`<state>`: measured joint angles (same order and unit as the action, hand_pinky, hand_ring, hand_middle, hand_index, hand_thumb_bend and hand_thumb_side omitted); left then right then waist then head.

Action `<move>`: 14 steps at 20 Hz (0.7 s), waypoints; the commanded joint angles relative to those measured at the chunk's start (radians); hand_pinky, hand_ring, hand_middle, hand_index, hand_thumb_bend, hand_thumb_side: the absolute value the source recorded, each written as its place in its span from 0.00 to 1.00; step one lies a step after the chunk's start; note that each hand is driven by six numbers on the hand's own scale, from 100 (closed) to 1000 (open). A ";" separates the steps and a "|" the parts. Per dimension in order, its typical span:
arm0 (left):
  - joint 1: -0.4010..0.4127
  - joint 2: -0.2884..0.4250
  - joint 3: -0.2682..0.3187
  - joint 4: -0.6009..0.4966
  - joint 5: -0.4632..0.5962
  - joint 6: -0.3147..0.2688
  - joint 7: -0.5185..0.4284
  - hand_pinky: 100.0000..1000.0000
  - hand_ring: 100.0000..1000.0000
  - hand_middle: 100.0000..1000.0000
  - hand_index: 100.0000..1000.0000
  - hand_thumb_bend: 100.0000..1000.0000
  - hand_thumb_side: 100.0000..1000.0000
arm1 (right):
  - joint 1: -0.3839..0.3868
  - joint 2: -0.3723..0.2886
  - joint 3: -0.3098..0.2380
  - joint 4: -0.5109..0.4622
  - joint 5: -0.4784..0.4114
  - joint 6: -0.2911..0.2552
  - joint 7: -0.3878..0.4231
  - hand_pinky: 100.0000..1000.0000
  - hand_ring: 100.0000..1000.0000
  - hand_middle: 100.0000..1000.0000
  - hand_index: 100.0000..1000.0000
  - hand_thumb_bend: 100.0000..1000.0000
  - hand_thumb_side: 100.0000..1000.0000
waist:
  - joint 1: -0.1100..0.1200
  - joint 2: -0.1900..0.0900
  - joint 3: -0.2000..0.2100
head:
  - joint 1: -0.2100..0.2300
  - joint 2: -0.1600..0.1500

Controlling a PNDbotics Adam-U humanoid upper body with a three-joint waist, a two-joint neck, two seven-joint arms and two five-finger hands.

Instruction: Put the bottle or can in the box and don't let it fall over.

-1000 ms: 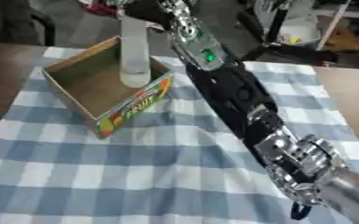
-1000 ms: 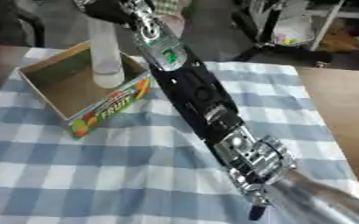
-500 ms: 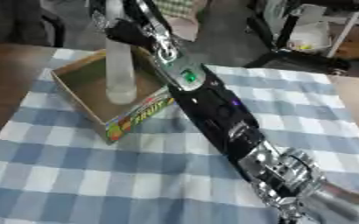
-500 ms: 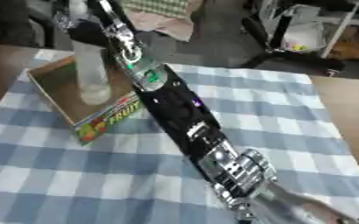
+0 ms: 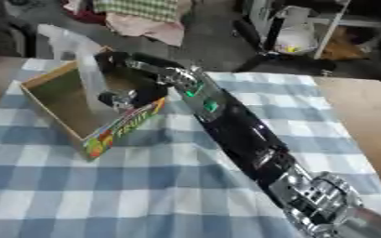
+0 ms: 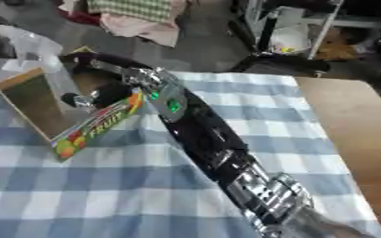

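The right hand [image 5: 127, 91] reaches into the cardboard box [image 5: 63, 108], fingers curled round a clear bottle [image 5: 86, 74] — tilted inside. The box sits on a blue checked cloth [image 5: 145, 186].

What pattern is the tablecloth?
Blue and white checks on the tablecloth; left eye view shows it best.

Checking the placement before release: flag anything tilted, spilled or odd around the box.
The clear bottle leans in the cardboard box, its top tipped toward the far left rather than upright. The right hand is at its lower part, over the box's near wall. No spill or damage shows. The left hand is not in view.
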<state>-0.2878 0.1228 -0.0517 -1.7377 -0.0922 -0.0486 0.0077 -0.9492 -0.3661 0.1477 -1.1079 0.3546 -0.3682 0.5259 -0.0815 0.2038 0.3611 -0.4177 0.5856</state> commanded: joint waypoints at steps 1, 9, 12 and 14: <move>0.015 0.023 0.021 -0.007 -0.009 0.000 0.019 0.95 1.00 1.00 0.95 0.55 0.60 | 0.056 -0.037 -0.020 -0.114 -0.130 0.011 -0.030 0.97 0.84 0.97 1.00 0.04 0.45 | 0.006 -0.034 -0.044 | 0.055 0.039; 0.079 0.043 0.041 0.008 -0.027 0.000 0.045 0.95 1.00 1.00 0.95 0.55 0.60 | 0.448 -0.009 -0.062 -0.485 -0.499 0.153 -0.265 0.94 0.79 0.93 1.00 0.00 0.36 | -0.004 -0.072 -0.251 | 0.239 0.146; 0.095 0.047 0.044 0.010 -0.030 0.000 0.048 0.95 1.00 1.00 0.95 0.55 0.61 | 0.553 0.010 -0.093 -0.563 -0.510 0.172 -0.316 0.93 0.77 0.89 1.00 0.00 0.35 | 0.004 -0.078 -0.284 | 0.284 0.163; 0.105 0.050 0.044 0.011 -0.031 0.000 0.049 0.95 1.00 1.00 0.95 0.55 0.61 | 0.603 0.030 -0.111 -0.586 -0.507 0.182 -0.352 0.91 0.75 0.88 1.00 0.00 0.33 | 0.011 -0.081 -0.298 | 0.304 0.171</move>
<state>-0.1776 0.1503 -0.0144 -1.7184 -0.1160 -0.0470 0.0516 -0.3394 -0.3329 0.0566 -1.6523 -0.1425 -0.1922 0.1964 -0.0736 0.1407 0.0613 -0.1285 0.7483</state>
